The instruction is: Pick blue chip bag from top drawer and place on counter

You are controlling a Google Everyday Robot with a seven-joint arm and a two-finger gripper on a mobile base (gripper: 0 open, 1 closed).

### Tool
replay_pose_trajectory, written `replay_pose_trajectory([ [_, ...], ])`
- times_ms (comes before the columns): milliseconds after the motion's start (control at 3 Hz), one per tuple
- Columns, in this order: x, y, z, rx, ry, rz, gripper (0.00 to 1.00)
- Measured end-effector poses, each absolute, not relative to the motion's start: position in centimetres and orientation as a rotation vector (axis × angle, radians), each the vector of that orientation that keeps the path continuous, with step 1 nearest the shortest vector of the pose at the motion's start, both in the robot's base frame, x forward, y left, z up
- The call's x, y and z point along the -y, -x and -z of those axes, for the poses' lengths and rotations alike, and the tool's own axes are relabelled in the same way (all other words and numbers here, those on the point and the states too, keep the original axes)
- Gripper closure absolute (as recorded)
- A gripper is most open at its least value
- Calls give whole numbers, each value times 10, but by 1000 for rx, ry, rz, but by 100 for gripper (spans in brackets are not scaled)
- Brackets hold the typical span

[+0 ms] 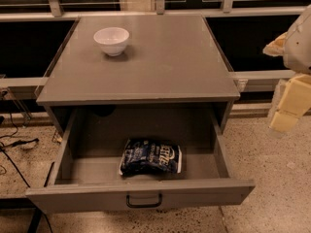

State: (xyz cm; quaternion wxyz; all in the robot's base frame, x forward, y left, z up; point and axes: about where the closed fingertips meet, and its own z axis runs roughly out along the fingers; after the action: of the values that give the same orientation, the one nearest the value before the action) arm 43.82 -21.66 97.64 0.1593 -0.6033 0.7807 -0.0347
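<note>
The blue chip bag (151,157) lies flat inside the open top drawer (141,194), near its front and middle. The drawer is pulled out, its dark loop handle at the centre of the front panel. The counter (160,62) is the grey top of the cabinet above it. My gripper (287,108) is at the right edge of the view, level with the cabinet's side, well to the right of the drawer and above the floor, away from the bag.
A white bowl (112,40) stands on the counter's back left. A rail and dark windows run behind the cabinet. Cables lie on the speckled floor at the left (14,147).
</note>
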Motion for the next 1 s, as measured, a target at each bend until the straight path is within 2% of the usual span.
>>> replay_pose_trajectory([
  [1000, 208, -445, -950, -2240, 1617, 9, 2],
])
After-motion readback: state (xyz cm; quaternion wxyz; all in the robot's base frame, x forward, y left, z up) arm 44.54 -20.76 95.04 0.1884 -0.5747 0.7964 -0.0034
